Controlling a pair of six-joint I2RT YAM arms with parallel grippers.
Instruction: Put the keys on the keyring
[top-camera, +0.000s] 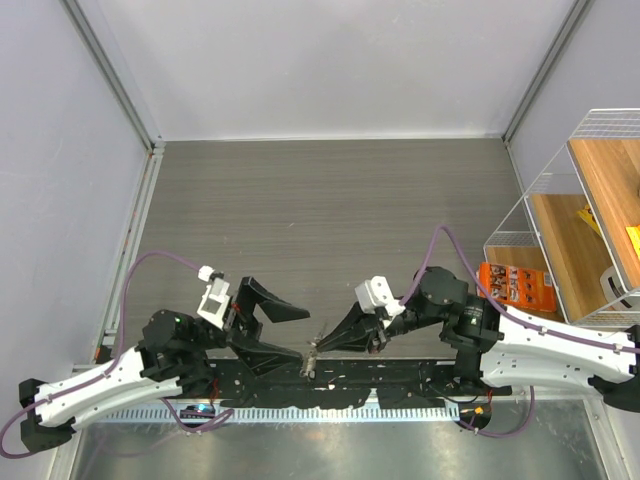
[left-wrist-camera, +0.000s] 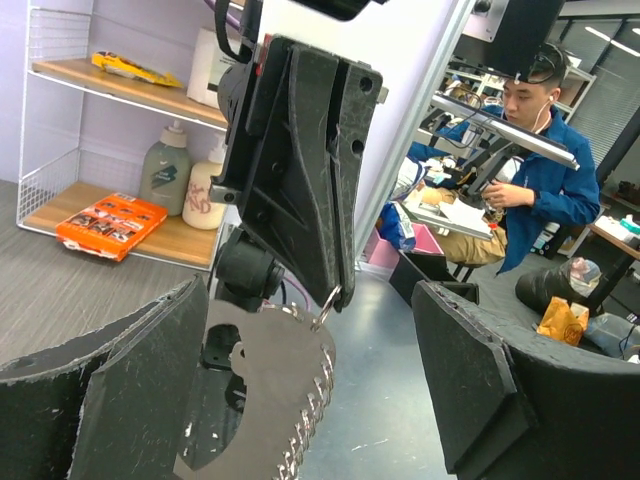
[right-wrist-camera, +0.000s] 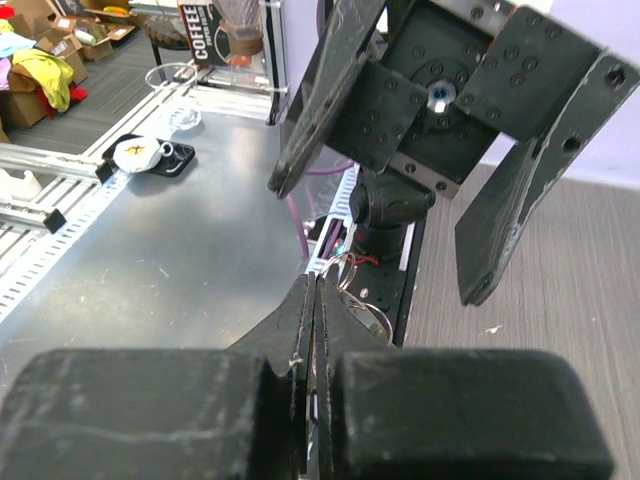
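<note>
Progress: early, by the look of it. The keyring (right-wrist-camera: 352, 290) is pinched at the tip of the right gripper (top-camera: 322, 350), whose fingers are pressed flat together on the wire. The left gripper (top-camera: 298, 338) is spread wide and holds nothing, facing the ring just beside it. No keys can be made out in any view, so threading is judged still to be done.

The ring is held above the near edge of the table (top-camera: 330, 220). Its loop juts past the fingertips toward the left gripper. The long axis seems to run roughly near-to-far, though this is not certain.
</note>
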